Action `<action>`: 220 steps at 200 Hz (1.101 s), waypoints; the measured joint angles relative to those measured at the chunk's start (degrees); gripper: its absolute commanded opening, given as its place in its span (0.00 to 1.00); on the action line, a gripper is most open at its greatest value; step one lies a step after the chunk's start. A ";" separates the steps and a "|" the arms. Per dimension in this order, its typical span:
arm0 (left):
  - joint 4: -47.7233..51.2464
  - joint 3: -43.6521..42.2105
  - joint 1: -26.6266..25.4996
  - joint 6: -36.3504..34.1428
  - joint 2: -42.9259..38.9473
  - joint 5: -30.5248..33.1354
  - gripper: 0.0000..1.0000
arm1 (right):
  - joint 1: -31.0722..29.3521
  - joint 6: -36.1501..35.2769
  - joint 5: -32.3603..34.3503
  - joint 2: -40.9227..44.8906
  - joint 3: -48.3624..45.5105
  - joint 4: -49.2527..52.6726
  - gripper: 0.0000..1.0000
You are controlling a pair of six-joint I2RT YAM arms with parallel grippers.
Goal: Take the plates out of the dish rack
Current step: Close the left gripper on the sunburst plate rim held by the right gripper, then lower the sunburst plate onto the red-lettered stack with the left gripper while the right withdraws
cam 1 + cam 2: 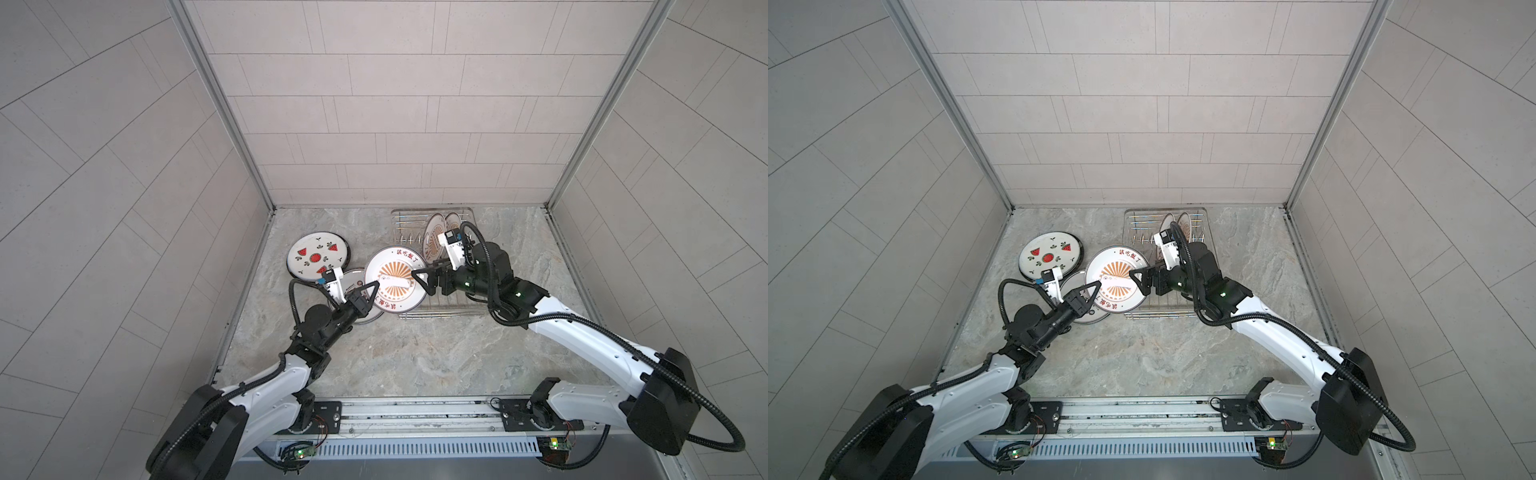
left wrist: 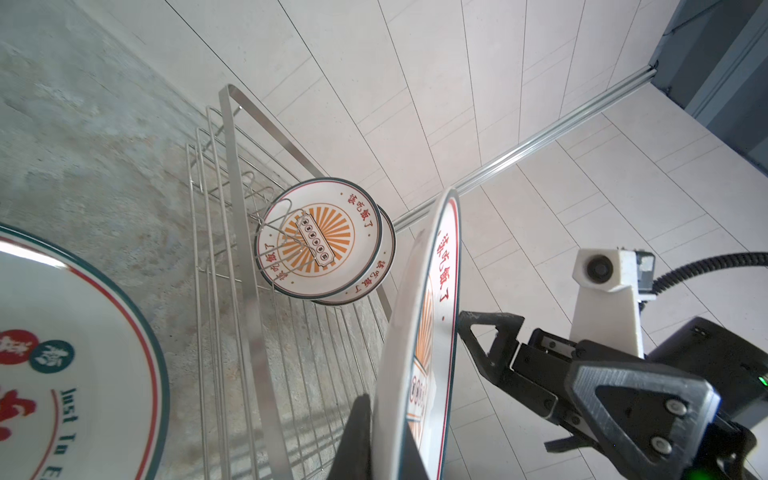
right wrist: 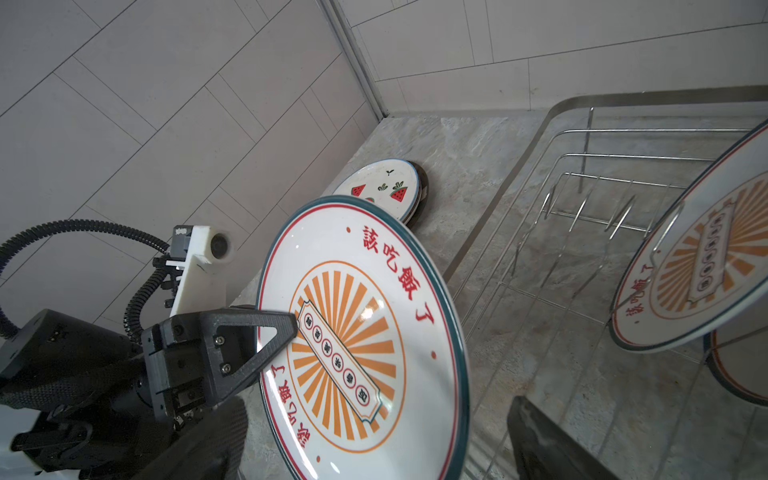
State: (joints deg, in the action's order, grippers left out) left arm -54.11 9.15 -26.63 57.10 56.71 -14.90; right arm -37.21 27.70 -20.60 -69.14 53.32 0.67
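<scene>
Grips the sunburst plate (image 1: 397, 300) by its rim in the left pincer (image 1: 377, 284), jaws clamped together on it. Holds it tilted and clear of the table (image 1: 395, 357), between the rack (image 1: 405, 226) and the flat plates, its edge overlapping the rack's left side in both top views. Spreads the right pincer (image 1: 420, 271) wide, jaws apart, at the plate's opposite rim, one fingertip (image 2: 465, 318) just beside the printed face; cannot tell whether touching. Shows two small plates (image 1: 433, 235) upright among the prongs at the rack's far end. Shows the watermelon plate (image 1: 318, 257) flat on a dark plate (image 3: 424, 185) at the left, and a lettered plate (image 2: 62, 353) flat beneath the left pincer.
</scene>
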 measured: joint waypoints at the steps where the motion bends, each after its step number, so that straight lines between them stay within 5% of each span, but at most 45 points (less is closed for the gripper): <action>1: 0.02 0.00 0.09 0.02 -0.04 0.00 0.00 | -0.04 -0.07 0.13 0.04 -0.02 0.02 0.99; 114: 7.82 -3.13 9.57 1.05 -9.20 0.85 0.00 | -9.14 -6.99 14.40 1.25 0.00 4.46 1.00; 220: 24.37 -5.73 12.46 2.93 -21.88 8.15 0.00 | -14.40 -10.43 18.88 -8.26 6.78 6.23 1.00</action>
State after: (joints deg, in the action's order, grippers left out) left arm -29.74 3.42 -14.17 60.03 34.83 -6.74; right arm -51.62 17.28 -1.72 -77.41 60.10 6.90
